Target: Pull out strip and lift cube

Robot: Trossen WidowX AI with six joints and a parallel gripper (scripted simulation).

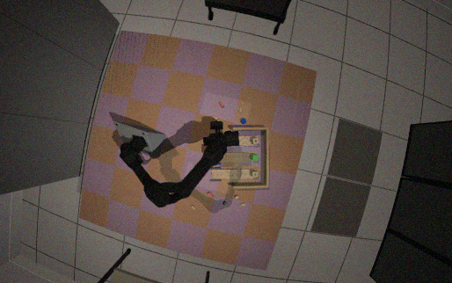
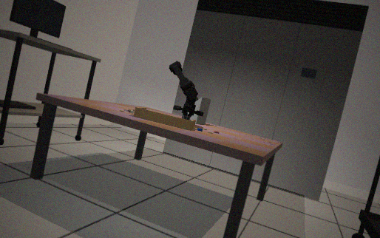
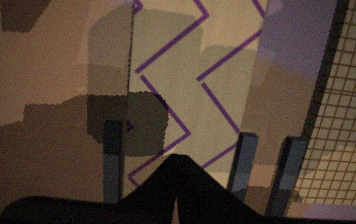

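Our gripper (image 1: 232, 139) sits at the open end of the wooden tray (image 1: 266, 158), fingers pressed together on nothing.

From above we see three pale strips lying side by side in the shallow, square-walled tray; the green cube (image 1: 254, 156) rests on the middle strip (image 1: 235, 157), toward the tray's far wall from the gripper. The wrist view alone gives us texture: a flat cream strip with a purple zigzag line (image 3: 172, 75), a grid-printed strip (image 3: 336, 115) beside it, and slim dark-blue posts (image 3: 244, 162) at their near ends. The side view shows only the tray's plain plank wall. We cannot read any label on the cube.
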